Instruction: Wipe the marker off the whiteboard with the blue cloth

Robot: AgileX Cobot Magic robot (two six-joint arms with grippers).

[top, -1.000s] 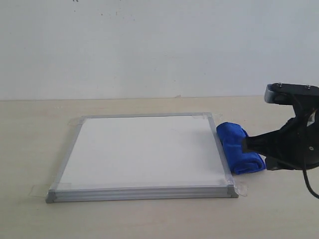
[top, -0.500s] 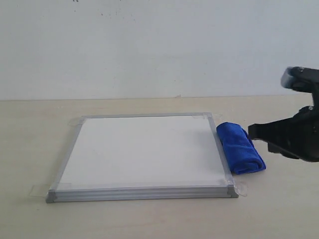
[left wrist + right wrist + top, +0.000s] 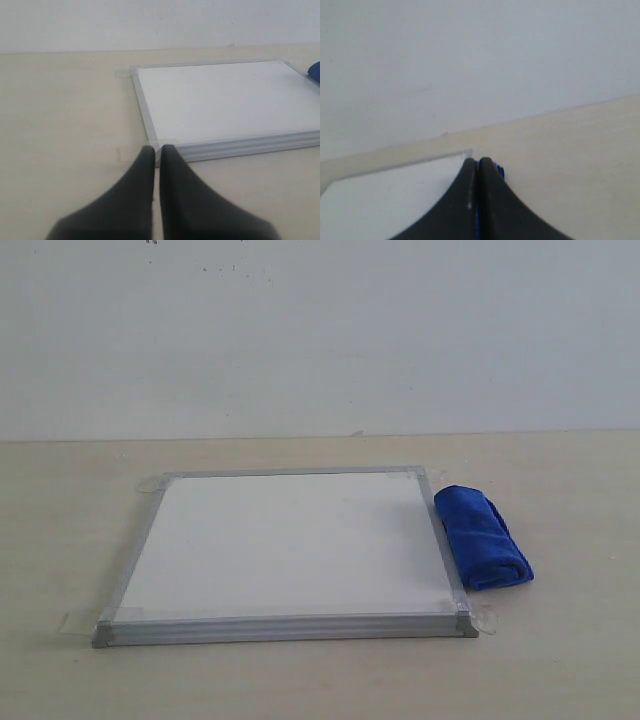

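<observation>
The whiteboard (image 3: 290, 540) lies flat on the table, its white face plain; no red marker line shows on it in any view. The blue cloth (image 3: 482, 537), a rolled bundle, rests on the table against the board's right edge. Neither gripper appears in the exterior view. In the left wrist view my left gripper (image 3: 156, 148) is shut and empty, just off a taped corner of the whiteboard (image 3: 220, 100), with a sliver of the blue cloth (image 3: 315, 71) at the frame's edge. My right gripper (image 3: 478, 161) is shut, with the blue cloth (image 3: 500, 172) peeking out behind its tips, beside the whiteboard (image 3: 385, 200).
Clear tape tabs (image 3: 486, 618) stick out at the board's corners onto the beige table (image 3: 560, 660). A pale wall (image 3: 320, 330) stands behind the table's far edge.
My right arm has pulled away to the right and left the exterior view. The blue cloth stays on the table beside the board.
</observation>
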